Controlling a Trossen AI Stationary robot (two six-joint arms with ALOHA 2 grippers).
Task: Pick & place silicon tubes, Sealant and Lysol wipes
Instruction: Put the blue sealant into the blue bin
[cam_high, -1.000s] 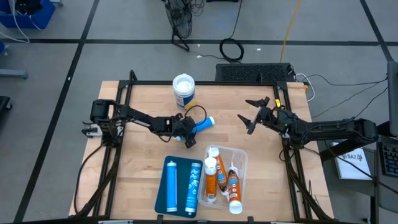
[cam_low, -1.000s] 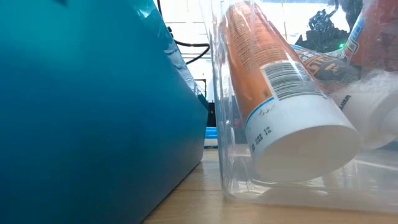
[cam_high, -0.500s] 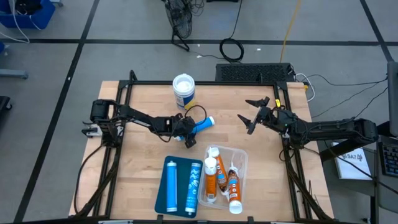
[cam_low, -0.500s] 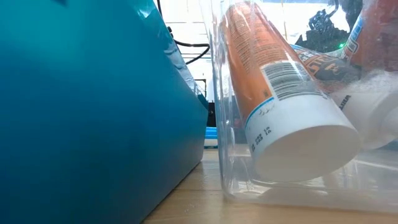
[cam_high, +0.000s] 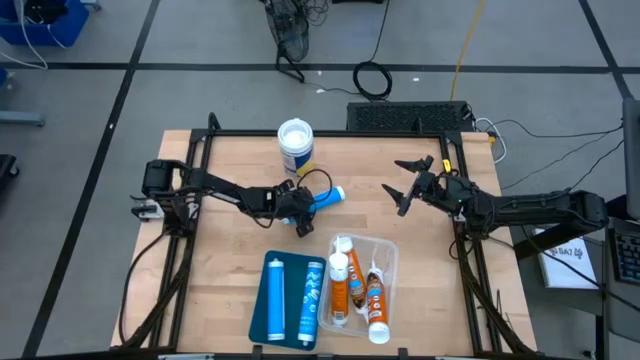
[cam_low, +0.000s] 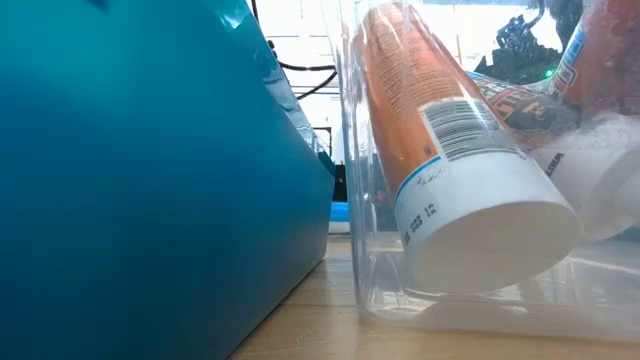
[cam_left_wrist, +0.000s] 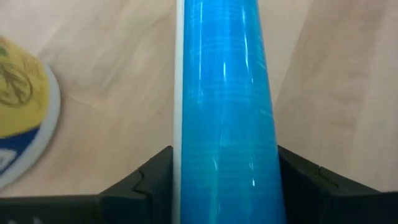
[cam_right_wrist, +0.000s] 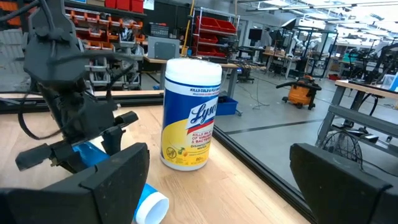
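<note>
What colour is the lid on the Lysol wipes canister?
White; the Lysol wipes lid shows best in the right wrist view.

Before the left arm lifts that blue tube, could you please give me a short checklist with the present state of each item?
1. Left gripper shut on the blue tube: ok, fingers flank it on both sides.
2. Tube seated squarely between the fingers: ok in the left wrist view.
3. Lysol wipes upright and apart from the tube: ok.
4. Right gripper open and apart from the left arm: ok.
5. Room in the teal tray beside its two tubes: some, there is a gap between them.
</note>
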